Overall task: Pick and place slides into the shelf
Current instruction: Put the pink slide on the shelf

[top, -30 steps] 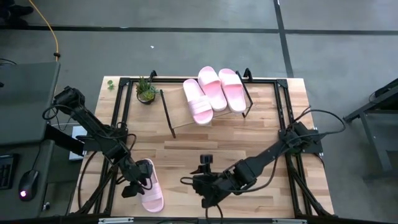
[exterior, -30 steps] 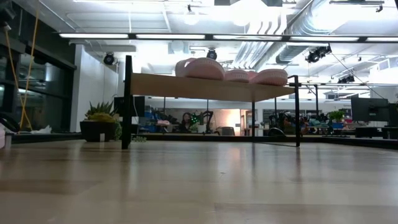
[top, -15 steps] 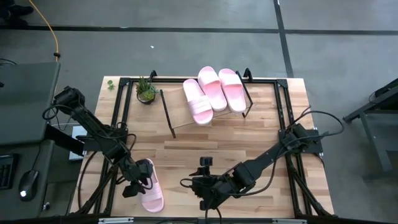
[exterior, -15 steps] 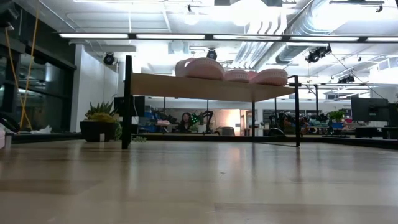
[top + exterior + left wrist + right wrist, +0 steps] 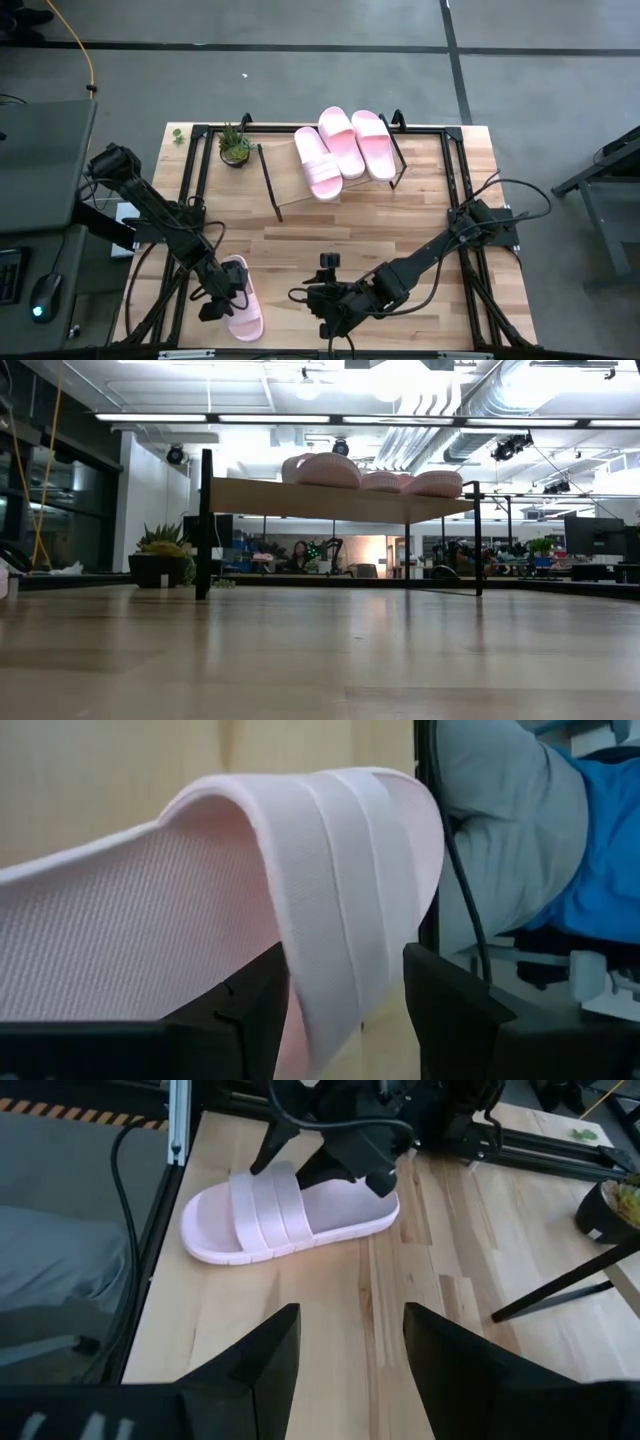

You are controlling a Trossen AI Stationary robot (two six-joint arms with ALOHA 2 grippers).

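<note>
- Slides: 3 of 4 pale pink slides (image 5: 343, 148) lie side by side on the shelf (image 5: 275, 182), at its right part; left part of the board bare.
- 4th slide (image 5: 243, 310) not placed: flat on the table (image 5: 420, 230), near-left corner, well apart from shelf.
- Left gripper (image 5: 222, 297) at that slide; wrist view shows fingers (image 5: 240, 1020) astride the strap (image 5: 345, 890), jaws part open, not seen clamped – pick judged in progress.
- Right gripper (image 5: 327, 305) waits raised near table's front centre, jaws open, empty.
- Left to do: grasp, lift, set the 4th slide on the shelf.
- Potted plant (image 5: 235, 146) beside shelf's left end.
</note>
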